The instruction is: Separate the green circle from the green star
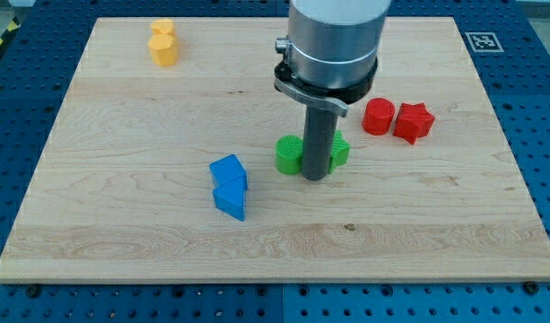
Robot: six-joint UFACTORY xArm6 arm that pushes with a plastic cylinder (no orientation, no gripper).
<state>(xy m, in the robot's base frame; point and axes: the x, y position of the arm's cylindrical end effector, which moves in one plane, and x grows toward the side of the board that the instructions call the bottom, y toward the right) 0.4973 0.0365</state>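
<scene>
Item: pale wooden bench (122, 251), sitting on a blue perforated base (526, 296).

End effector: a straight dark rod under a silver cylinder; there are no jaws to open or close, so it is gripping nothing. My tip (315, 177) is resting on the bench between the two green pieces, toward their bottom edge in the view.

Task pieces: the green circle, a ribbed plastic block (288, 154), is lying just to the view's left of the rod, apparently touching it. The green star block (340, 151) is peeking out on the rod's right, mostly hidden, so its outline is hard to confirm.

Other stock: two blue plastic blocks (229, 186) touching each other at lower left; two red plastic blocks (397, 119) side by side at right; two yellow plastic blocks touching each other at top left.

Risks, as judged: the rod is hiding the gap, so a sideways push may be catching both greens and dragging them together. A push toward the view's right is likely sending the star into the red pair; a leftward, downward one is steering the circle toward the blue blocks. An off-centre contact may let the round circle roll off my tip.
</scene>
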